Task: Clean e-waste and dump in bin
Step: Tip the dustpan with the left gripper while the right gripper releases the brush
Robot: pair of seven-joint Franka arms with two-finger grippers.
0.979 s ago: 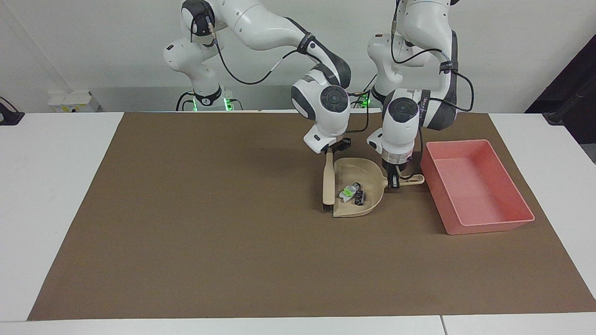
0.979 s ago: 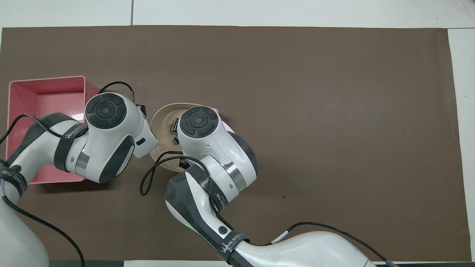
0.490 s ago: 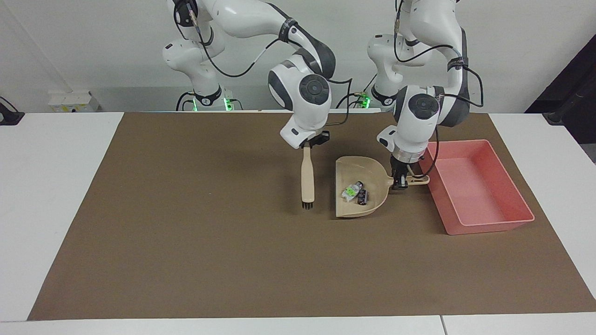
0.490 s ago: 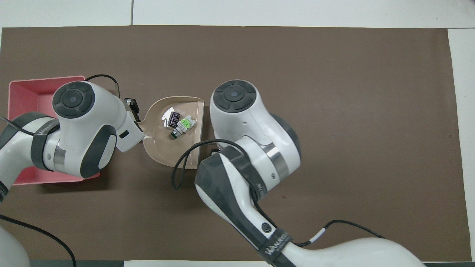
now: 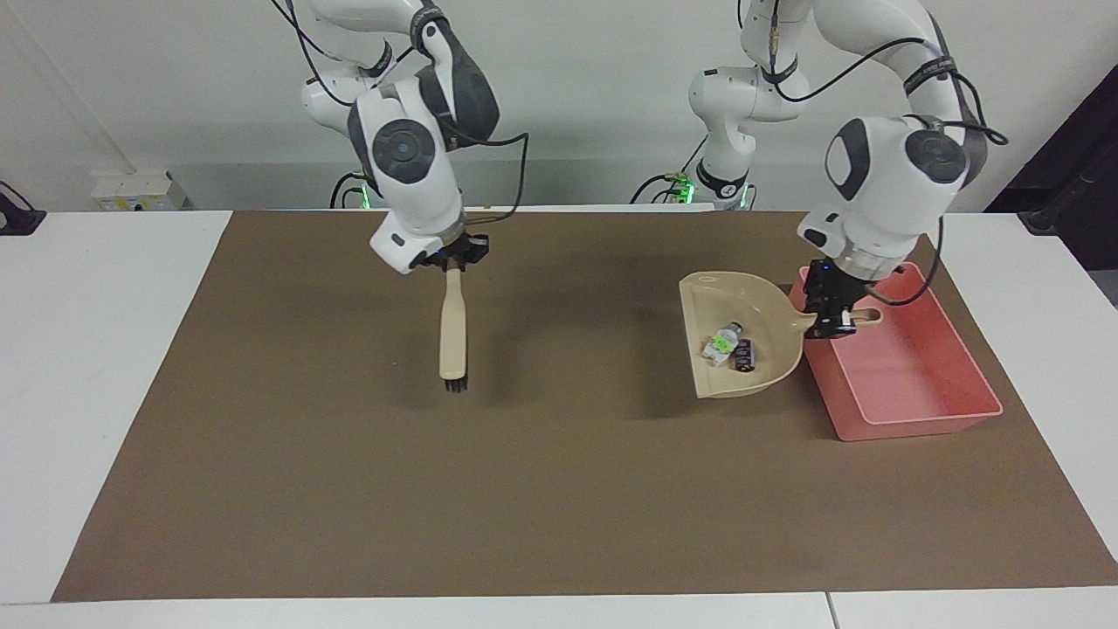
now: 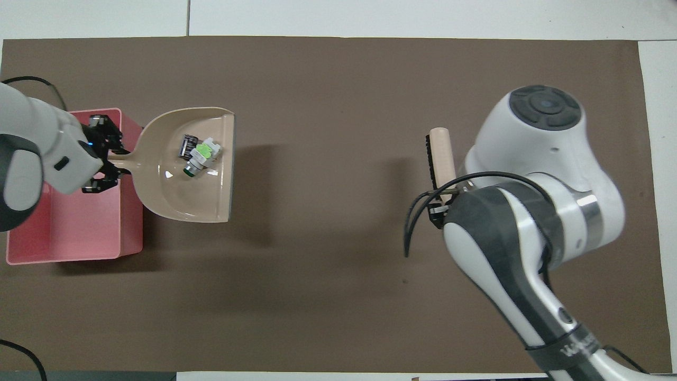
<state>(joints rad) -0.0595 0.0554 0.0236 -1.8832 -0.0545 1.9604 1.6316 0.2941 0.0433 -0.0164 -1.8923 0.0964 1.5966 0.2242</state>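
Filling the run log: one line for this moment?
left gripper: shut on dustpan handle, raised beside bin | e-waste: both in dustpan | right gripper: shut on brush, over mat | dump pending

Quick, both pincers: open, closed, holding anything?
Left pincer: closed on the dustpan handle, over the bin.
Right pincer: closed on the brush handle.

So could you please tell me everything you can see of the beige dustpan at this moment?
The dustpan looks like smooth beige plastic: a wide scoop with a straight open lip, a rounded raised back wall and a short handle. The left gripper, shut on that handle, holds it in the air, partly over the pink bin, its lip pointing toward the right arm's end. Both e-waste bits lie inside it, side by side.
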